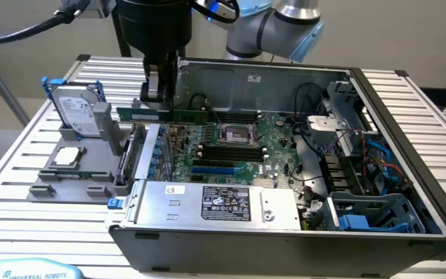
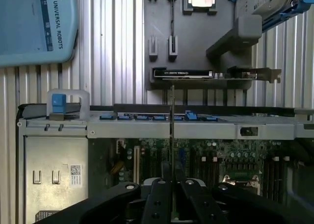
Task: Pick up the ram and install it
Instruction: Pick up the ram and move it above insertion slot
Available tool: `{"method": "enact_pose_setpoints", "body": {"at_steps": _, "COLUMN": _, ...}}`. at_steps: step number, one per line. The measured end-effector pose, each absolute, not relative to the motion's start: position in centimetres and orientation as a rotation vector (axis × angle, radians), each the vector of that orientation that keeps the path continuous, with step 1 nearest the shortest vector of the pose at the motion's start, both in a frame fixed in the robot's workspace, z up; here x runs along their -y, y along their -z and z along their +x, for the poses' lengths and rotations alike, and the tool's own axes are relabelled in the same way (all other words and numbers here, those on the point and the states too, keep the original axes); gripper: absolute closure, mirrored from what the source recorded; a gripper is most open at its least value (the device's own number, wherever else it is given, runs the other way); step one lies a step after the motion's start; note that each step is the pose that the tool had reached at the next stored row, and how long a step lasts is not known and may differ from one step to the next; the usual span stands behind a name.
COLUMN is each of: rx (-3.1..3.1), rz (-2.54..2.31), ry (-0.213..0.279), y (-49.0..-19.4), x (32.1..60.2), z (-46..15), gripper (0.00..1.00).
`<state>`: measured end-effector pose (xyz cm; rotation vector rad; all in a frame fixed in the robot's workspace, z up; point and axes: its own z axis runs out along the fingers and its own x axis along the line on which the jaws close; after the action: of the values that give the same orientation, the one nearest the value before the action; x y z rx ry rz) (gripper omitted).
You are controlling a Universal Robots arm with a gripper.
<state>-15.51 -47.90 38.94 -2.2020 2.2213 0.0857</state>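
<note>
The ram is a long thin green stick, held level and on edge above the back of the open computer case, toward the exterior view's left. My gripper is shut on it from above, near the stick's middle. In the wrist view the ram shows edge-on as a thin line running out from between my black fingers, over the case wall and the motherboard. The black memory slots lie on the motherboard, below the stick and nearer the camera, with nothing in them.
A grey fixture beside the case holds a silver hard drive with blue bracket and a square processor chip. The power supply fills the case's front left. The CPU socket lies between the slots, with cables mostly to the right. A blue pendant lies nearby.
</note>
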Motion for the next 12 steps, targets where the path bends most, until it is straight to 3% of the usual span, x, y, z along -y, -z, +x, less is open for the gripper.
{"method": "enact_pose_setpoints", "body": {"at_steps": 12, "rx": -2.217, "rz": -2.198, "ry": -0.099, "y": -38.9, "x": 47.0, "z": -10.1, "gripper": 0.87}}
